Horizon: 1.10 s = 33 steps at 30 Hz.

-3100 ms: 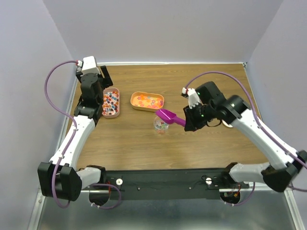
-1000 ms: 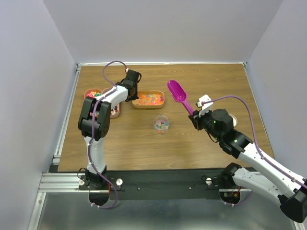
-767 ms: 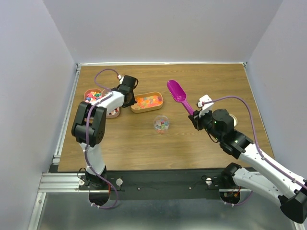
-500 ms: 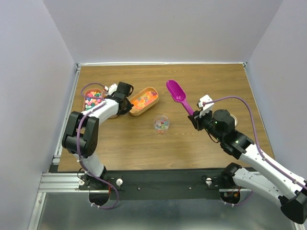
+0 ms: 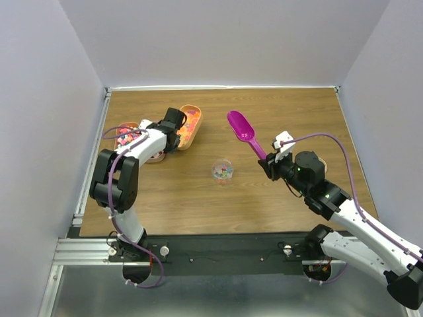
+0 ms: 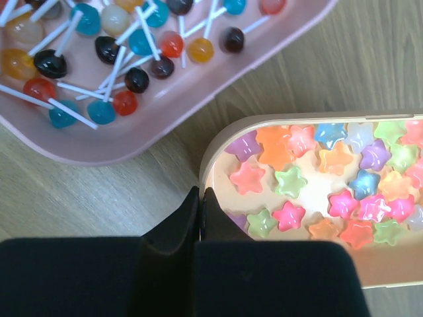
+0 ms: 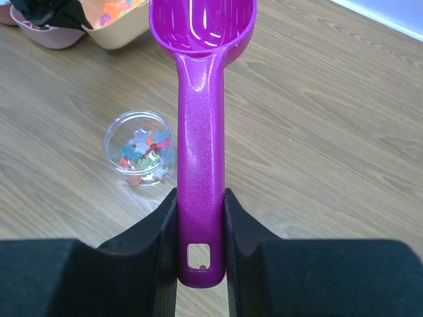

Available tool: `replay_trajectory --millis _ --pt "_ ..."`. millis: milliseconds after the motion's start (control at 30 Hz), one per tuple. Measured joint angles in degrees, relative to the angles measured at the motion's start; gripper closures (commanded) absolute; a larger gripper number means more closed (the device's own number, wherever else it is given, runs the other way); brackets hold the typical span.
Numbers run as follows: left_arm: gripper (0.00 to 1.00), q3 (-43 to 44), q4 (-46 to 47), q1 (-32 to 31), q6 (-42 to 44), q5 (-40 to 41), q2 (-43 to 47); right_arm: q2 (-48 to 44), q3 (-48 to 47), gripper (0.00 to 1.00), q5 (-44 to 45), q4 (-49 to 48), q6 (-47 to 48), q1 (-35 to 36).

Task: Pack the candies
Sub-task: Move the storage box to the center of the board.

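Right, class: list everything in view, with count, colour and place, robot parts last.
table: one, brown wood.
scoop: one, magenta, raised over the table, in right pincer.
jar: one, clear, mid-table, a few stars inside.
peach tray: one, far left of centre, full of stars.
stars: many, multicoloured, in peach tray and jar.
pink trays: two, far left, one partly hidden.
lollipops: many, multicoloured, in a pink tray.
left pincer: one, black, shut on peach tray's rim.
right pincer: one, black, shut on scoop's handle.
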<state>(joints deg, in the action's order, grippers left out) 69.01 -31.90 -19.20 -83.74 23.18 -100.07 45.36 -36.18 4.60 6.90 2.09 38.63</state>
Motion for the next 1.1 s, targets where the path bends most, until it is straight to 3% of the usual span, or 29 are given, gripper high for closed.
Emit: replay_trajectory --millis 300,367,733,933,1100 --pt "0.85 6.56 -7.02 0.0 -8.57 3.26 -8.11 0.0 0.0 0.99 -1.14 0.0 -0.17 0.0" --pt "0.7 8.74 -8.11 0.0 -9.2 3.48 -9.4 0.0 0.0 0.99 -1.27 0.0 -0.17 0.0" --pt "0.47 8.48 -5.97 -0.46 -10.25 4.24 -8.31 0.0 0.0 0.99 -1.55 0.0 -0.48 0.0" --pt "0.46 6.97 -3.72 -2.4 -3.41 4.5 -2.1 -0.22 0.02 0.99 -1.53 0.0 -0.52 0.0" --pt "0.44 3.34 1.38 -2.29 13.64 6.05 7.34 -0.59 0.07 0.99 -1.53 0.0 -0.55 0.0"
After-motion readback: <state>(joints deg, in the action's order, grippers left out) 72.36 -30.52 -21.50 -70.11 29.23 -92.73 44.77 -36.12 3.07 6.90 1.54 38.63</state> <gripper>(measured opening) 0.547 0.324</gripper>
